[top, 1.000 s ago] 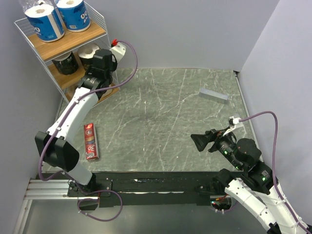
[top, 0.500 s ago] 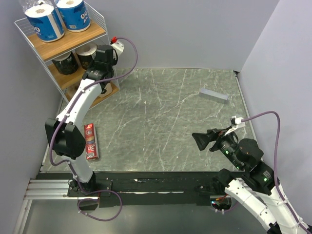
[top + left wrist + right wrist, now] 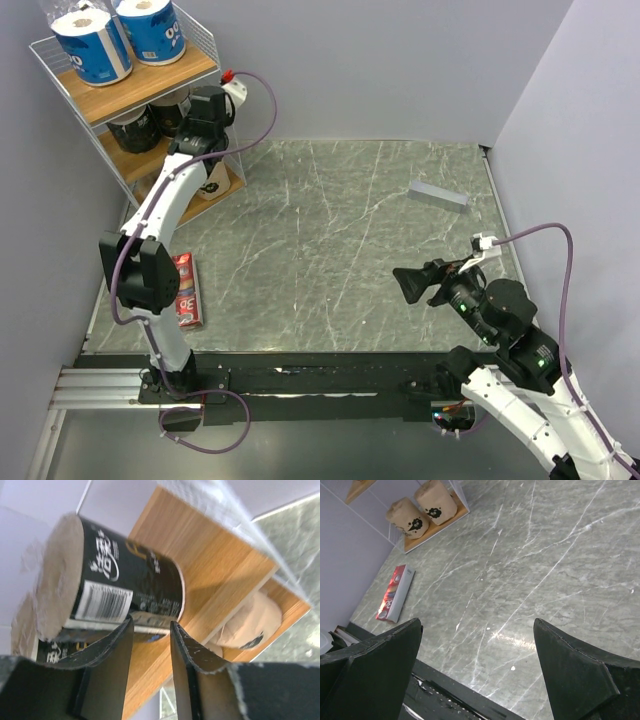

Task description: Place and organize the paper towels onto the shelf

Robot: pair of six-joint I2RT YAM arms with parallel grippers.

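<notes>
The left gripper point(image 3: 151, 624) is up at the tall white wire shelf with wooden boards point(image 3: 160, 78). Its fingers are a little apart with nothing between them, the tips just before a black-wrapped paper towel roll point(image 3: 125, 587) on the middle board, beside its black twin point(image 3: 133, 130). Two blue-wrapped white rolls point(image 3: 92, 45) stand on the top board and two black-printed tan rolls point(image 3: 407, 519) on the bottom. The right gripper point(image 3: 477, 622) hangs wide open above the grey marble table point(image 3: 340, 230).

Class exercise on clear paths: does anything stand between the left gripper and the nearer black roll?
Nothing visible does. The left gripper sits right at the black roll, which stands on the middle board of the shelf.
</notes>
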